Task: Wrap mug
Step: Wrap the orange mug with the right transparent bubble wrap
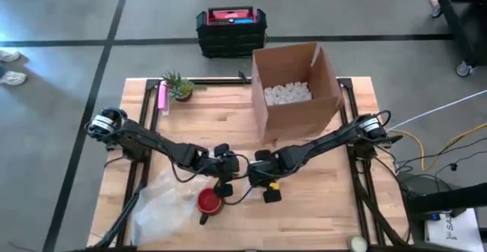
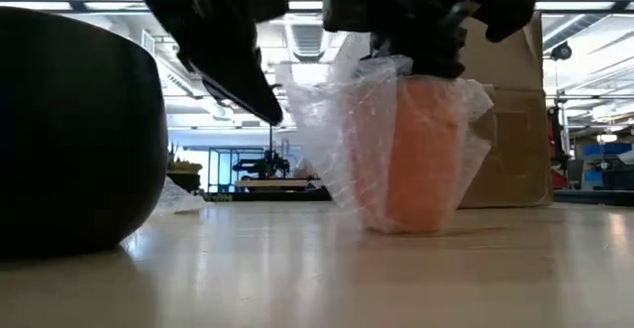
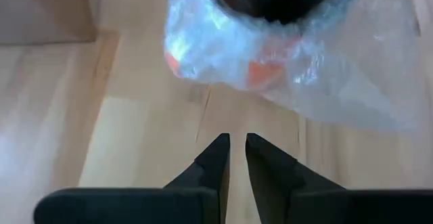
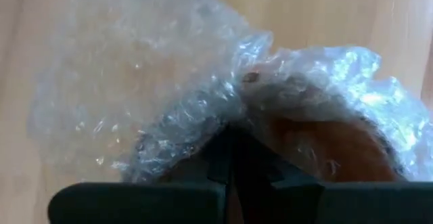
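Observation:
An orange mug (image 2: 421, 155) stands upright on the wooden table, swathed in clear bubble wrap (image 2: 347, 140). My right gripper (image 4: 230, 139) hangs right above it, shut on the wrap; in the high view this gripper (image 1: 257, 176) hides the mug. My left gripper (image 3: 237, 139) hovers just left of the mug, holding nothing, with only a narrow gap between its fingers. A second mug, dark outside and red inside (image 1: 209, 201), sits beside a loose sheet of bubble wrap (image 1: 163, 206) near the front edge. My right gripper pinches the bunched bubble wrap above the mug's rim (image 4: 237, 112) between its two fingers, coming from above and pointing down. Several crumpled layers are gathered there. The wrap drapes down around the mug, whose base rests on the table.
An open cardboard box (image 1: 297, 92) with white packing fill stands at the back right. A small potted plant (image 1: 179, 86) and a pink object (image 1: 161, 97) are at the back left.

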Robot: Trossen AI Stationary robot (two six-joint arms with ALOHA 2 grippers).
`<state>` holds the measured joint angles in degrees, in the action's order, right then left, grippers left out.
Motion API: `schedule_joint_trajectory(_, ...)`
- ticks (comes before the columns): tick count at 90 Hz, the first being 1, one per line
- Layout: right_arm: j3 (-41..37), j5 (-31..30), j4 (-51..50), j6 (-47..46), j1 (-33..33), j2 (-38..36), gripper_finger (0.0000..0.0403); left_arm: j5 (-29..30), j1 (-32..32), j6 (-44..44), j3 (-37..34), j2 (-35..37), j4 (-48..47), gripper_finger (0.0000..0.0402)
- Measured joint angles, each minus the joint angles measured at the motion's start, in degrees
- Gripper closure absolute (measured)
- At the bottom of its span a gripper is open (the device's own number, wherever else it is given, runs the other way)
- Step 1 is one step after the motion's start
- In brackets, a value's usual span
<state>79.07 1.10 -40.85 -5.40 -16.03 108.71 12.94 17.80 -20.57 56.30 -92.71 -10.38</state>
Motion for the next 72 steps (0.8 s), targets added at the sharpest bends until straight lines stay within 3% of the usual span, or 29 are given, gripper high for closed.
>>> schedule_joint_trajectory(9,-1.2,0.0,-1.8,-0.1,-0.4,-1.4,0.0403,0.0,-0.1,0.3,-2.8,0.0,6.9,0.0365)
schedule_joint_trajectory(38,-2.9,-2.6,-1.7,2.1,-0.4,-5.4,0.0403,-0.4,-0.5,-2.7,-2.9,0.4,5.8,0.0365)
schedule_joint_trajectory(72,-2.8,-2.7,-0.1,3.1,0.2,-6.4,0.0403,0.2,-3.7,3.4,4.2,-1.8,13.2,0.0365)
